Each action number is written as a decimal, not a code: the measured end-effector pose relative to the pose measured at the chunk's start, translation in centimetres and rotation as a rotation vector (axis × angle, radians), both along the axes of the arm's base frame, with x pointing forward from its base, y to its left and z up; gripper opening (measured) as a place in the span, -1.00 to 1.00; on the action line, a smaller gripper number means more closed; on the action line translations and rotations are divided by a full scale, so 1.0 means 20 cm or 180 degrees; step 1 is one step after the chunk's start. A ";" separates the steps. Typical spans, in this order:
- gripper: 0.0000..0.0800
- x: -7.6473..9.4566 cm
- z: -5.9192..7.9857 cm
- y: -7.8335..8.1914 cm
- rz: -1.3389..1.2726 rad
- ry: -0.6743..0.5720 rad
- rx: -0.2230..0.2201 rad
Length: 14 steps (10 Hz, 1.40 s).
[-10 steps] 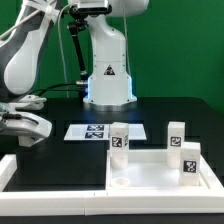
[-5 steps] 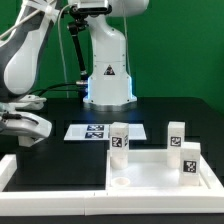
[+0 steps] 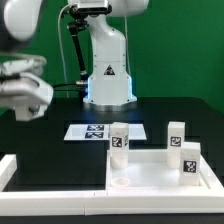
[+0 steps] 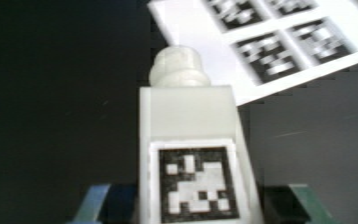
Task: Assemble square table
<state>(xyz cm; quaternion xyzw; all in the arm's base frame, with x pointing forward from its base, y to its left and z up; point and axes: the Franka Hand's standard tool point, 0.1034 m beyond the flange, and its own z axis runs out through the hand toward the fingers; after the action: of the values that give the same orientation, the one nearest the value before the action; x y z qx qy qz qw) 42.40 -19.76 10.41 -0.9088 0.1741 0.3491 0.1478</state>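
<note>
The square table top [image 3: 150, 172], a white tray with a raised rim, lies at the front on the exterior view's right. Three stubby tagged legs stand on it: one [image 3: 119, 138] at its back left corner, one [image 3: 176, 133] at its back right corner, one [image 3: 188, 158] at its right side. My gripper [image 3: 27, 92] is raised at the exterior view's left and blurred. In the wrist view my gripper [image 4: 197, 205] is shut on the fourth leg [image 4: 190, 120]. Its tag faces the camera and its rounded end points away, over the black table.
The marker board [image 3: 88, 131] lies on the black table behind the top; it also shows in the wrist view [image 4: 274, 45] beyond the held leg. A long low white border rail [image 3: 50, 195] runs along the front. The robot base [image 3: 108, 70] stands at the back.
My gripper has risen from near the table surface at the exterior view's left to well above it. The top and the three standing legs have not moved.
</note>
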 end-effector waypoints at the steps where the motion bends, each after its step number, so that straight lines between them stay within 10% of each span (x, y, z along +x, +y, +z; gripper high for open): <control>1: -0.27 0.00 -0.01 0.00 -0.0012 -0.0185 -0.0088; 4: -0.27 0.11 -0.04 0.01 -0.0002 -0.0826 -0.0521; 7: -0.27 0.44 0.16 0.25 0.0044 -0.1554 -0.0948; 11: -0.27 0.46 0.16 0.25 -0.0100 -0.2398 -0.1389; 14: -0.27 0.73 0.19 0.68 -0.0599 -0.3074 -0.1796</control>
<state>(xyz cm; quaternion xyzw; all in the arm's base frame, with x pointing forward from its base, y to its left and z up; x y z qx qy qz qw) 57.07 -6.08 14.24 -0.9502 0.2535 -0.1809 -0.0075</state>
